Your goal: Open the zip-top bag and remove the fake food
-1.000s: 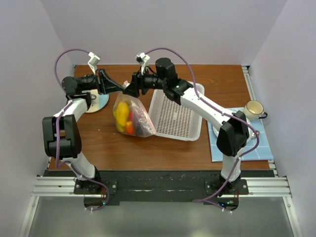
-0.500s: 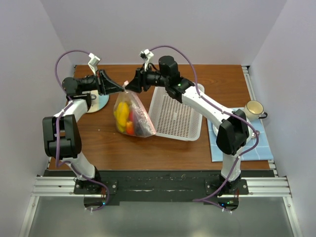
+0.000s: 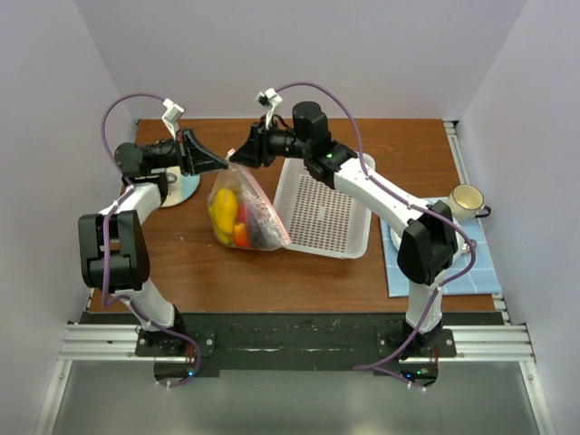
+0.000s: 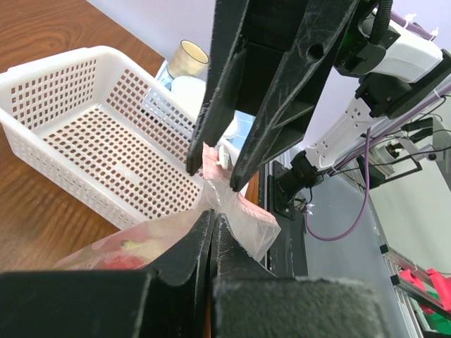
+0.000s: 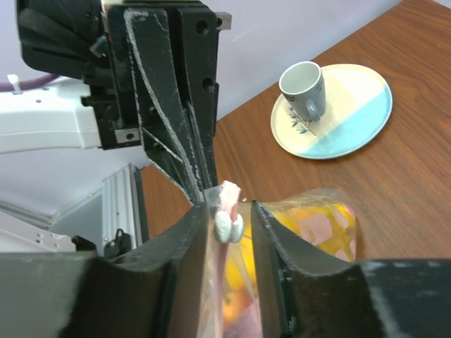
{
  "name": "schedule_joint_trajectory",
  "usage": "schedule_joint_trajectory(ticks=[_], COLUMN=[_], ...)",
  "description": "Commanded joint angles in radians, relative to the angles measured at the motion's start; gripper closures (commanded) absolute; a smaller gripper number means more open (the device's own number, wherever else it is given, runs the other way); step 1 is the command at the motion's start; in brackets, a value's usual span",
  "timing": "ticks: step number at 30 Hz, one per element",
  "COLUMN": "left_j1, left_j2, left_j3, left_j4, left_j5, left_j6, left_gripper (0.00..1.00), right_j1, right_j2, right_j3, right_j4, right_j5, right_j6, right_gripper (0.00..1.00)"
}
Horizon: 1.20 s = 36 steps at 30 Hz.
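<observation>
The zip-top bag (image 3: 261, 216) hangs between my two grippers above the table, its bottom resting on the wood. Through the plastic I see fake food (image 3: 224, 210): yellow, orange-red and dark purple pieces. My left gripper (image 3: 220, 165) is shut on the bag's top corner (image 4: 243, 215), its jaws pressed together (image 4: 213, 213). My right gripper (image 3: 236, 156) faces it, jaws apart on either side of the white zipper slider (image 5: 229, 227) on the pink strip (image 5: 230, 190). The slider touches one finger, with a gap to the other.
A white perforated basket (image 3: 322, 216) lies right of the bag. A plate with a small cup (image 5: 331, 113) sits at the far left under my left arm. A mug (image 3: 465, 200) stands on a blue cloth (image 3: 439, 267) at the right.
My right gripper has drawn back slightly up and right from the left gripper. The bag's lower edge has swung a little toward the basket. The left arm has stayed put.
</observation>
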Motion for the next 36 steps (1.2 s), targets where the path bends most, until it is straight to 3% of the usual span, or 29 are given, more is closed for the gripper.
schedule_joint_trajectory(ticks=[1, 8, 15, 17, 19, 22, 33, 36], left_j1=[0.007, 0.007, 0.007, 0.005, 0.007, 0.004, -0.016, -0.029], left_j2=[-0.02, -0.024, -0.023, -0.023, -0.026, -0.03, 0.013, 0.017], left_j3=[0.0, -0.008, -0.005, -0.003, 0.0, 0.008, 0.092, 0.095], left_j4=[0.587, 0.587, 0.587, 0.587, 0.587, 0.587, 0.585, 0.585], left_j5=[0.156, 0.158, 0.158, 0.159, 0.162, 0.169, 0.15, 0.152], left_j6=[0.016, 0.023, 0.018, 0.009, 0.009, 0.012, 0.01, 0.007], left_gripper=[1.0, 1.0, 0.99, 0.75, 0.64, 0.6, 0.61, 0.73], right_j1=[-0.002, -0.002, -0.002, -0.002, -0.002, -0.002, 0.0, 0.0], right_j2=[-0.083, -0.106, -0.11, -0.11, -0.107, -0.1, -0.074, -0.072], right_j3=[-0.007, -0.044, -0.061, -0.061, -0.056, -0.041, -0.012, -0.012], right_j4=[0.068, 0.082, 0.084, 0.08, 0.079, 0.076, 0.07, 0.071], right_j5=[-0.044, -0.041, -0.037, -0.037, -0.037, -0.045, -0.076, -0.076], right_j6=[0.033, 0.053, 0.061, 0.06, 0.064, 0.068, 0.091, 0.093], right_gripper=[0.69, 0.88, 0.94, 0.95, 0.95, 0.96, 0.96, 0.96])
